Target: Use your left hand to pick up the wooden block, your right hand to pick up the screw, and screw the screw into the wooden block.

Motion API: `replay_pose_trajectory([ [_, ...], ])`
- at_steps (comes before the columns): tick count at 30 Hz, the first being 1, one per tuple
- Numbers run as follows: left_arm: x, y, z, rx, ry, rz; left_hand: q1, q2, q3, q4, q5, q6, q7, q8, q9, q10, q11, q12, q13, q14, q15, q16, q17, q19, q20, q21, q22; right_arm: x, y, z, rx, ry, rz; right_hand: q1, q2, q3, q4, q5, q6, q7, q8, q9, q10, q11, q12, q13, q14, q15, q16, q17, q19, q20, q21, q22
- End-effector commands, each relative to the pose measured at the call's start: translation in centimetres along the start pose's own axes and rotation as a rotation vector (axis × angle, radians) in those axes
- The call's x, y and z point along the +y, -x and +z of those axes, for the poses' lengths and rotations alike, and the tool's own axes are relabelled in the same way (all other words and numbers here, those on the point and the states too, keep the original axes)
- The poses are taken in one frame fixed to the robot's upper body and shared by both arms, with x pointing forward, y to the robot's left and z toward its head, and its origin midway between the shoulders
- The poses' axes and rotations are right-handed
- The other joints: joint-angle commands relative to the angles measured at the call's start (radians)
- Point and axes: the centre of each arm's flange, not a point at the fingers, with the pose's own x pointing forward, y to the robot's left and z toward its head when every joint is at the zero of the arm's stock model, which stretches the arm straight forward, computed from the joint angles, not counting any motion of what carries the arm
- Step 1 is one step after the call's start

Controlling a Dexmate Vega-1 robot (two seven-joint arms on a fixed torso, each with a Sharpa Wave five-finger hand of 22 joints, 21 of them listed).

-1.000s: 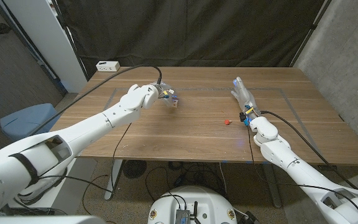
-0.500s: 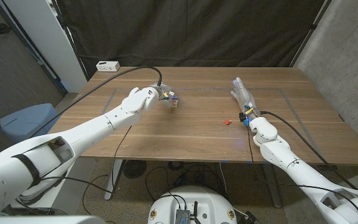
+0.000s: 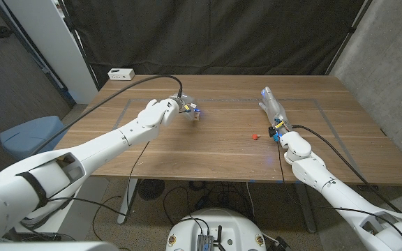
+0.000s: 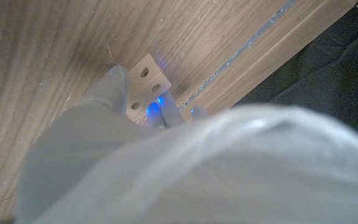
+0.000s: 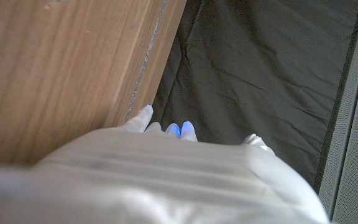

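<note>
While my left hand has its fingers closed around the wooden block toward the far left part of the counter, I cannot tell whether the block has left the surface yet, so I judge the first pick only begun. My right hand holds nothing, fingers stretched out and apart. The small red screw lies on the counter near my right wrist, untouched, so picking it up and driving it in are left.

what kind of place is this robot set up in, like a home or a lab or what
Most likely a robotics lab or test room, not a home. A black curtain hangs behind the wooden table, loose cables trail underneath it, and a white power strip sits at its far corner.
</note>
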Motion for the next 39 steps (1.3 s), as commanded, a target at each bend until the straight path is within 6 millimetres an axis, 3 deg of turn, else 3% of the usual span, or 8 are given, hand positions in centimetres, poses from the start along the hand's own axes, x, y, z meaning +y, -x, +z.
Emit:
replay_pose_trajectory([
  [1,0.07,-0.28,0.33,-0.015,0.001,0.027,0.017,0.001,-0.005,0.001,0.000,0.034,-0.005,0.011,0.005,0.029,-0.001,0.019,0.010,0.030,-0.022,0.008,0.004,0.017,-0.001,-0.001,0.002,-0.06,0.06,-0.07,0.004,0.003,-0.001,-0.001,-0.004,-0.001,-0.005,-0.002,-0.008,-0.002,0.005,0.004,-0.004,-0.007,0.005,0.002,-0.008,-0.002,0.010,0.001,0.001,0.004,0.005,0.002],
  [15,-0.07,-0.32,0.31,-0.011,-0.007,0.066,0.058,0.002,-0.021,-0.001,0.000,0.173,-0.024,0.048,0.009,0.148,-0.006,0.076,0.044,0.118,-0.056,0.009,0.005,0.079,-0.022,-0.002,0.002,-0.11,-0.15,-0.22,0.011,0.006,0.001,-0.001,-0.003,0.000,-0.006,-0.001,-0.009,-0.002,0.005,0.004,-0.004,-0.008,0.005,0.002,-0.008,-0.002,0.010,0.001,0.001,0.004,0.005,0.002],
  [39,-0.59,-0.49,0.51,-0.004,-0.008,0.093,0.084,0.013,-0.049,0.005,-0.003,0.305,-0.033,0.081,0.009,0.265,-0.007,0.108,0.076,0.193,-0.094,0.014,0.010,0.128,-0.040,-0.006,0.002,-0.17,0.14,0.16,0.023,0.035,0.016,0.001,-0.001,0.002,-0.007,-0.001,-0.008,-0.002,0.006,0.005,-0.003,-0.007,0.005,0.002,-0.008,-0.002,0.010,0.001,0.001,0.003,0.005,0.002],
])
